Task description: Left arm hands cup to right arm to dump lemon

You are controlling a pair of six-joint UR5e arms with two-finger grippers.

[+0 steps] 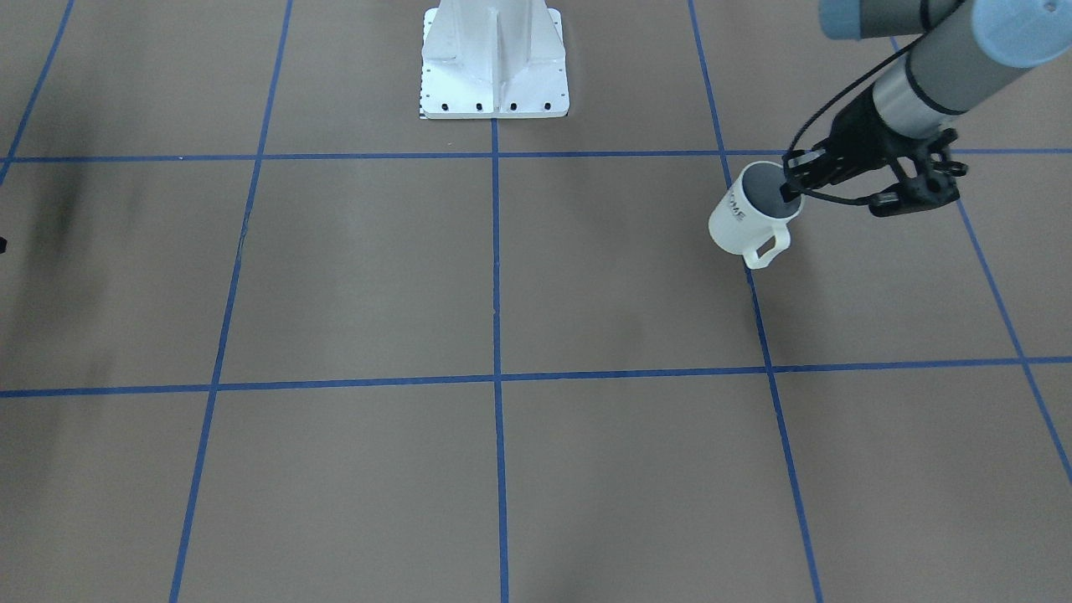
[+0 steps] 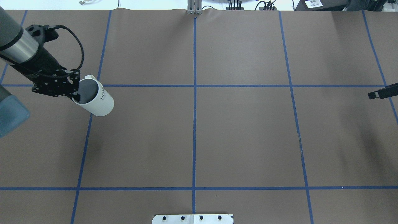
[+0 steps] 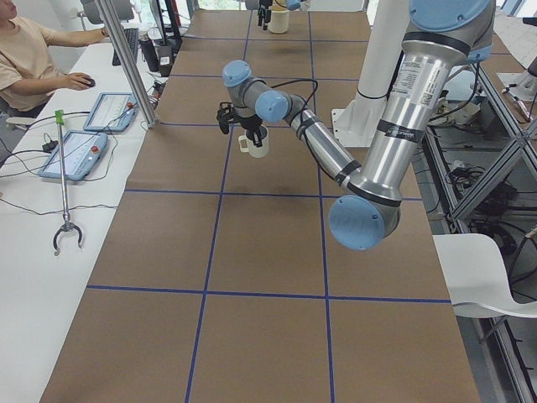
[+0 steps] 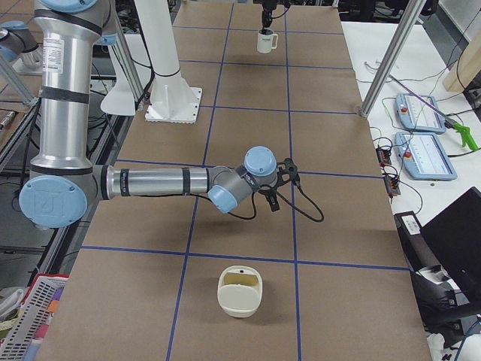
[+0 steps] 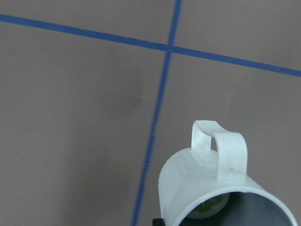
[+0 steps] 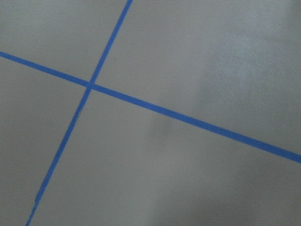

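Note:
The off-white cup [image 2: 99, 102] with black lettering hangs tilted above the table at the robot's left side, its looped handle [image 1: 766, 249] towards the operators' side. My left gripper [image 2: 76, 95] is shut on the cup's rim, one finger inside the greyish mouth. It also shows in the front view [image 1: 790, 186]. The yellow-green lemon [image 5: 209, 209] lies inside the cup, just visible in the left wrist view. My right gripper [image 2: 381, 92] shows only as a black tip at the overhead view's right edge, far from the cup. I cannot tell whether it is open or shut.
The white robot base plate [image 1: 494, 79] stands at the table's robot side. An off-white container [image 4: 239, 292] sits on the table beyond the right gripper [image 4: 276, 184]. A side bench with control pendants [image 3: 84, 143] and a seated operator run along the far edge.

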